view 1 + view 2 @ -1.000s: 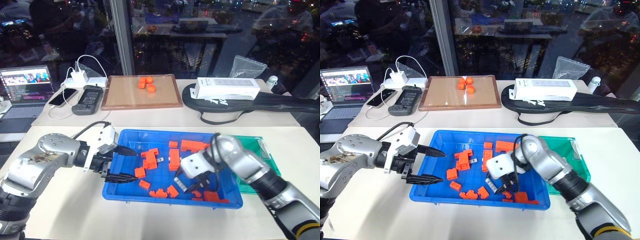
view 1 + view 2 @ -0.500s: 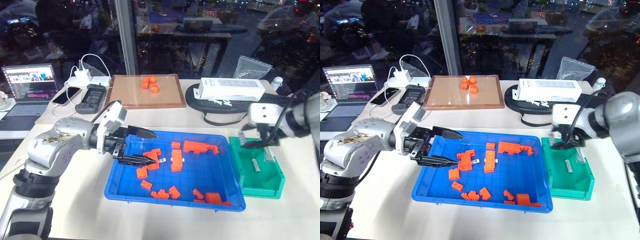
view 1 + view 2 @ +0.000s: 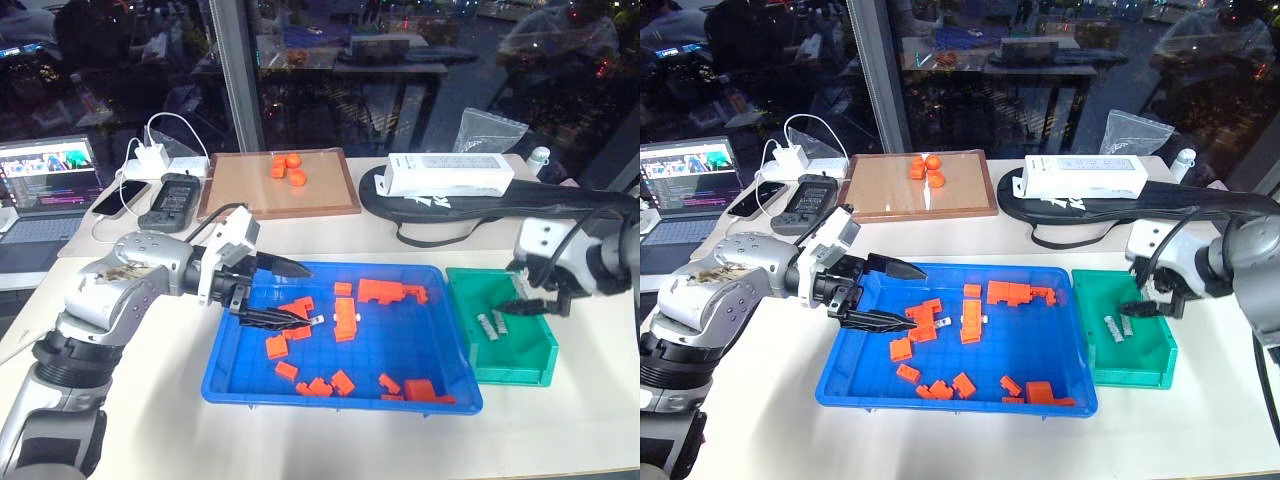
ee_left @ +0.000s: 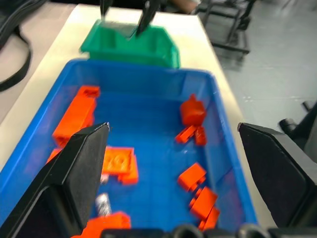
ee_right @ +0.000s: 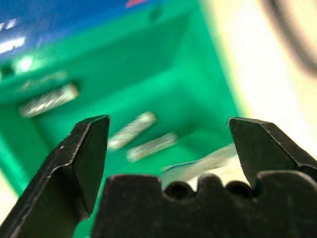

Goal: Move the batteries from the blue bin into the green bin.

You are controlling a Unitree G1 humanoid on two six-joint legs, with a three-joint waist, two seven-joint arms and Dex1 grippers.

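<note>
Left eye view: hovering with jaws spread over the near-left part of the blue bin, the left gripper holding nothing; lying just past its lower finger, among orange blocks, one silvery battery. Risking a pinch on a block instead of the battery, given how tightly the blocks are crowding it. Hanging over the green bin, the right gripper, fingers parted and empty, with two batteries resting on the bin floor.

Right eye view: showing the same layout, the green bin touching the blue bin's right wall on the pale surface. Possibly clipping the green bin's rim and shoving it if the right gripper swings back low.

Left wrist view: looking along widely spread fingers down the blue bin, a metallic cylinder peeking out beside a block near the left finger. Likely rolling away if nudged sideways.

Right wrist view: framing three batteries in the green bin between open fingers; possibly a fourth blurred one nearer, hard to confirm
</note>
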